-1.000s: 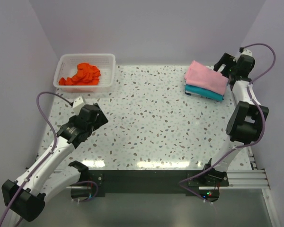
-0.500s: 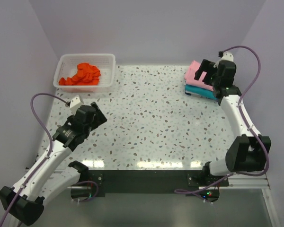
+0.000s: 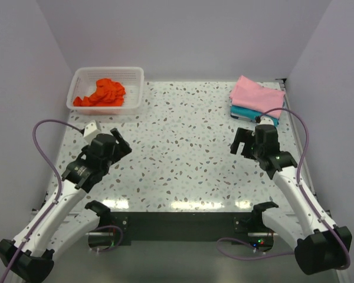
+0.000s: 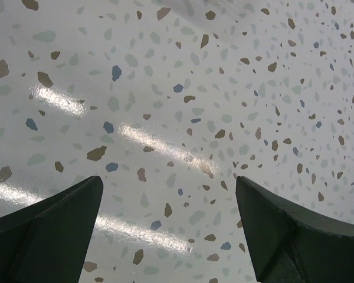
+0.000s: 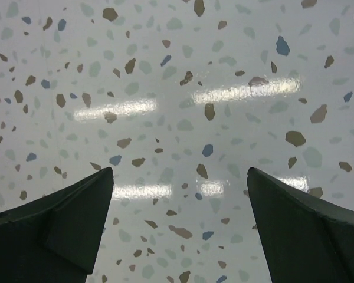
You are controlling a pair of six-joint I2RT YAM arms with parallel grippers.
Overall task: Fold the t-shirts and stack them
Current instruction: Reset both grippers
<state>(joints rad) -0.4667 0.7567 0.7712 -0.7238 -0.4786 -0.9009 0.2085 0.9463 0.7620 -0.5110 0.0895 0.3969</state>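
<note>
A folded light pink t-shirt [image 3: 258, 94] lies on a folded teal blue t-shirt [image 3: 248, 112] at the table's back right. An orange-red t-shirt [image 3: 102, 94] lies crumpled in the white mesh basket [image 3: 134, 73] at the back left. My left gripper [image 3: 121, 144] is open and empty over bare table at the left, well short of the basket. My right gripper [image 3: 242, 141] is open and empty over bare table, just in front of the stack. In the left wrist view my left gripper [image 4: 168, 183] shows only speckled table between its fingers, as does my right gripper [image 5: 180, 174] in the right wrist view.
The speckled white table [image 3: 189, 153] has walls at the back, left and right. A dark rail with the arm bases [image 3: 183, 221] runs along the near edge. Purple cables loop beside both arms.
My right arm has drawn back from the pink and teal stack toward the near side, and its gripper now hangs over bare table. My left gripper has risen slightly.
</note>
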